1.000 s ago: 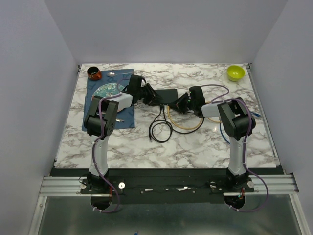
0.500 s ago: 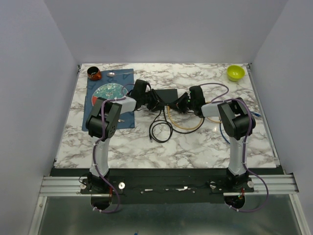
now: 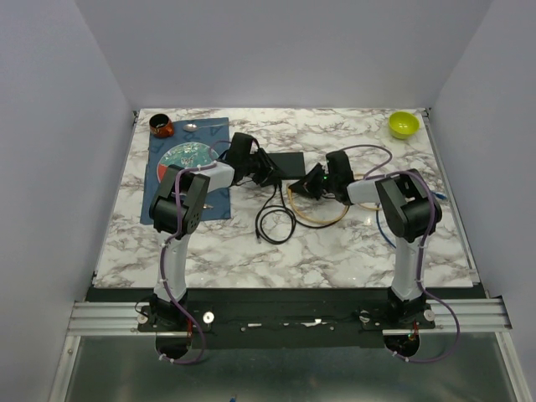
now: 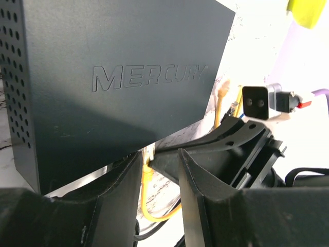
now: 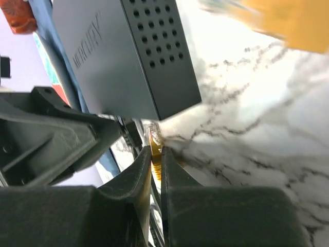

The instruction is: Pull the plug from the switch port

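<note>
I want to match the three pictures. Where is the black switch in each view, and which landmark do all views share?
Top external: the switch lies mid-table, in the far half.
Left wrist: the switch fills the upper left, lettered top toward the camera.
Right wrist: the switch is at upper left, perforated side showing.
Shared landmark: the yellow cable beside the switch.

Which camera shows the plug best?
Right wrist: the plug sits pinched in the right gripper beside the switch. Left wrist gives only a glimpse between its fingers; top external hides it.
</note>
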